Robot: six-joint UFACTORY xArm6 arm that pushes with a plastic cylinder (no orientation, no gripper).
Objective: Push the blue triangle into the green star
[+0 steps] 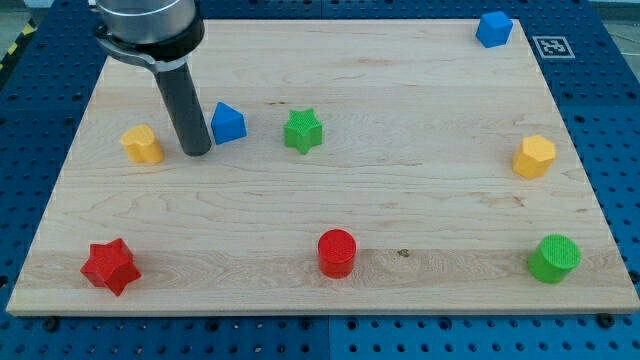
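Observation:
The blue triangle (228,122) lies on the wooden board (400,190) in the upper left part of the view. The green star (302,131) lies to its right, with a gap of bare wood between them. My tip (196,151) rests on the board just left of the blue triangle, close against its left side; I cannot tell whether they touch. The dark rod rises from the tip toward the view's top left.
A yellow block (143,144) sits left of my tip. A red star (109,266) is at bottom left, a red cylinder (337,253) at bottom centre, a green cylinder (554,258) at bottom right, a yellow hexagon (535,156) at right, a blue cube (494,29) at top right.

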